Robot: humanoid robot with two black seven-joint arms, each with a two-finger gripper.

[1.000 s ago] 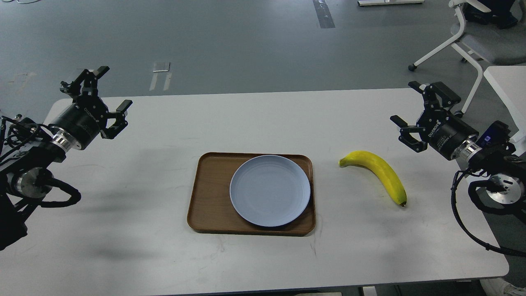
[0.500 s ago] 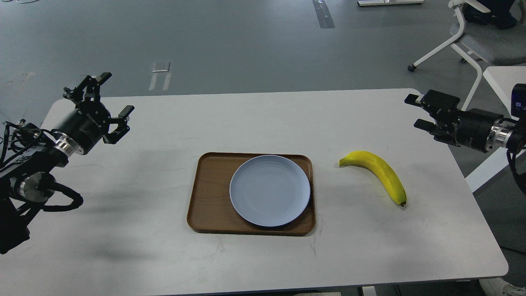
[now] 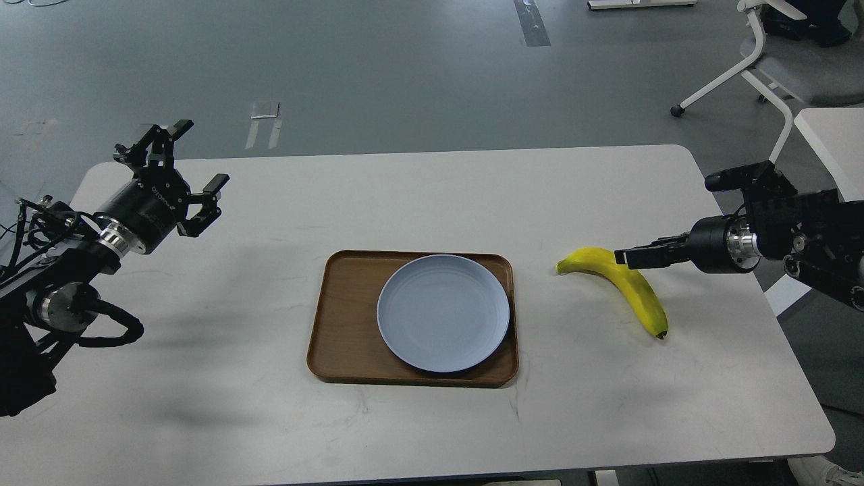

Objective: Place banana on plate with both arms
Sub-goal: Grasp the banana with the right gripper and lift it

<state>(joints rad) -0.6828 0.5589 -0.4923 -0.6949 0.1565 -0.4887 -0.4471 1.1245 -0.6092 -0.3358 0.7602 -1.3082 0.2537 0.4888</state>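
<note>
White table, wide and lightly scuffed, under the fingers of the left gripper and the right gripper. Brown wooden tray with rounded corners, flat on the table between the two sets of fingers and nearer than both, well apart from each. Grey floor beyond the fingertips. Pale tape patch on it, just past the left fingers. Dark strip farther back. White-framed wheeled chair far behind the right fingers. Corner of a second white table beside it.
</note>
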